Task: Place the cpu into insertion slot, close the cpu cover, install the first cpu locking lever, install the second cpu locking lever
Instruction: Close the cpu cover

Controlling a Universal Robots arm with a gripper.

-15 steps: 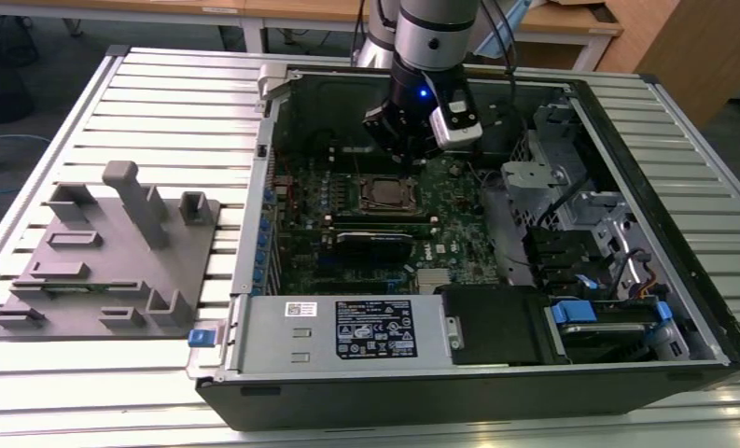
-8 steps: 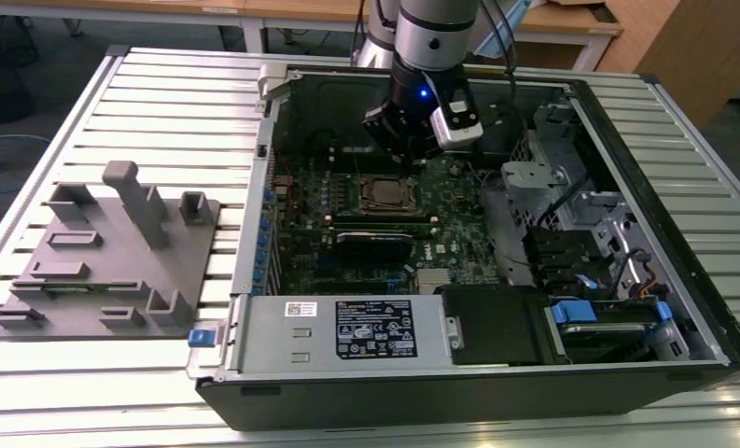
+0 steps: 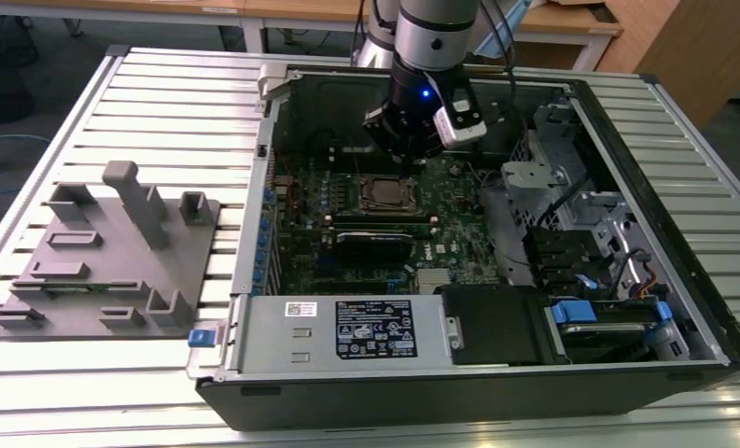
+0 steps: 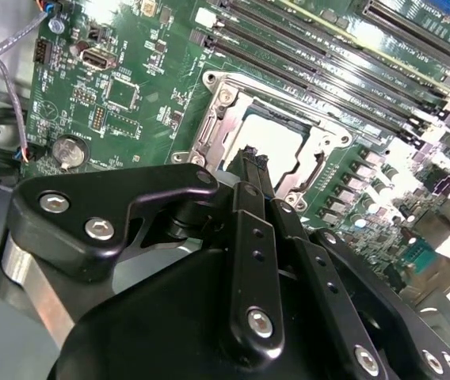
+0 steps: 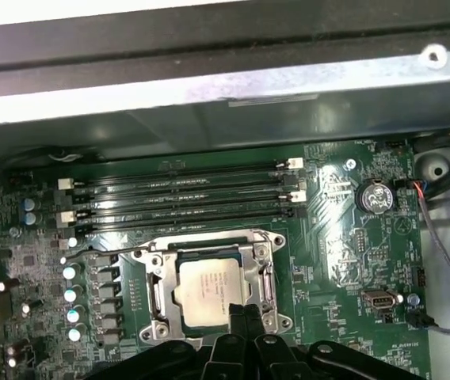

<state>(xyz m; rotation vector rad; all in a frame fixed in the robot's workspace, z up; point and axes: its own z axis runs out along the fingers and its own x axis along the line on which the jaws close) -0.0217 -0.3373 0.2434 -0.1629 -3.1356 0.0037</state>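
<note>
The cpu [image 5: 209, 285] lies flat in the insertion slot [image 5: 147, 332] on the green motherboard, its dull silver top facing up. Around it the silver cpu cover [image 5: 266, 273] lies down as a frame, and the chip shows through its window. My gripper [image 5: 242, 310] hovers just above the socket's edge on the side nearer the coin battery. Its two black fingers are pressed together with nothing between them. In the second wrist view the gripper [image 4: 250, 161] stands over the cpu [image 4: 276, 142]. In the exterior view the gripper [image 3: 407, 154] hangs above the socket [image 3: 387, 193] inside the open case.
The open computer case [image 3: 469, 383] lies on a slatted metal table. Long black memory slots [image 5: 177, 198] run beside the socket, with a coin battery [image 5: 374, 195] and cables [image 5: 447, 261] nearby. A grey fixture block [image 3: 108, 252] stands at the exterior view's left; drive cages [image 3: 593, 233] fill the case's right.
</note>
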